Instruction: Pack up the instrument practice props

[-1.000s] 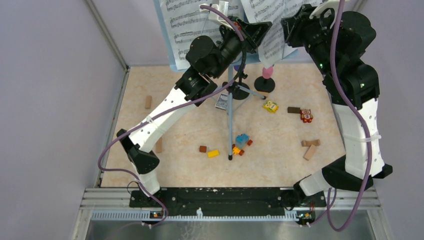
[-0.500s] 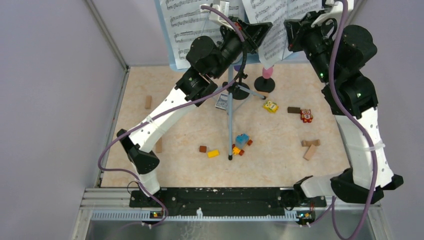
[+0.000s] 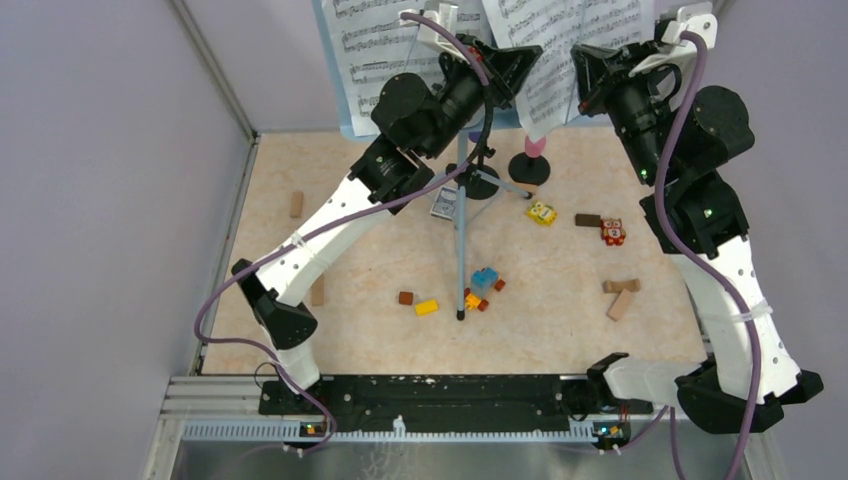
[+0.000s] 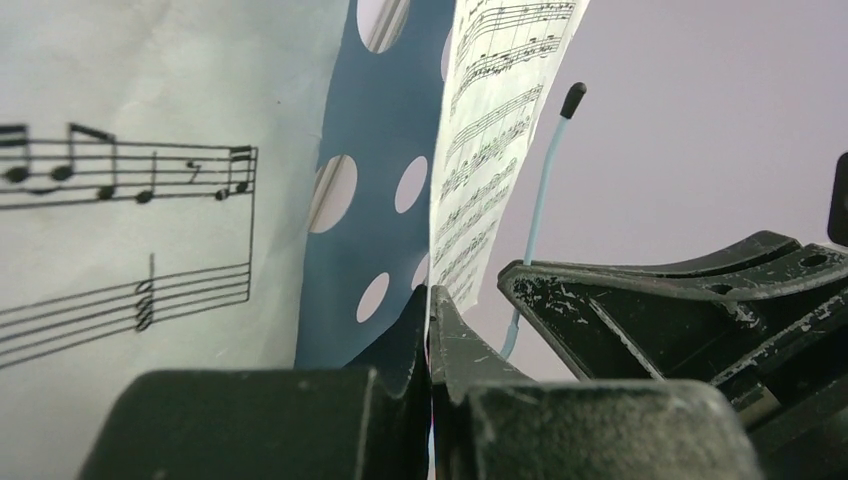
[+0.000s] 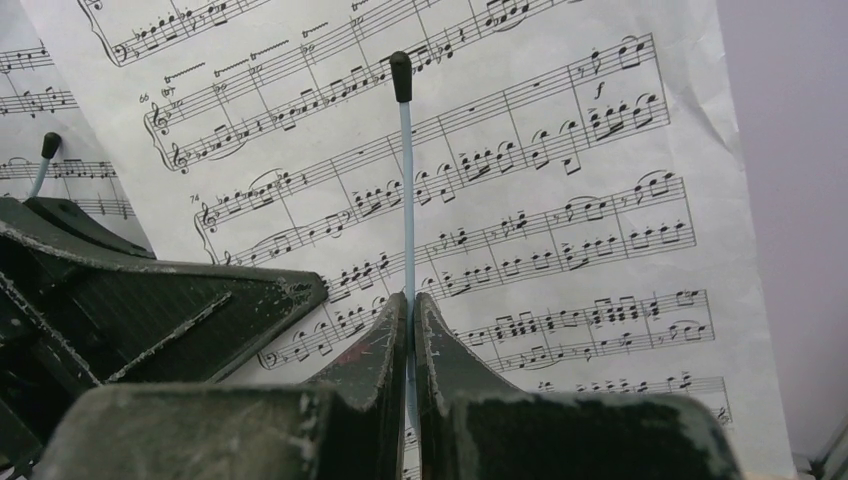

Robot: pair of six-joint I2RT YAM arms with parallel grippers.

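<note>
Your right gripper (image 5: 412, 302) has just closed. One second ago its jaws stood partly apart; now they press together on the thin blue page-holder wire (image 5: 405, 200), which runs up between them to its black tip, in front of the sheet-music page (image 5: 580, 180). The right arm has also turned its gripper a little. Your left gripper (image 4: 430, 305) has not changed: its jaws are shut at the left side edge of a page on the pale blue music desk (image 4: 380, 110), and I cannot tell if paper is between them. The desk stands on its tripod (image 3: 460, 250) at 12 o'clock of the table, with the pages on it. I think you can now fold the wire away, so the page becomes free to take off.
</note>
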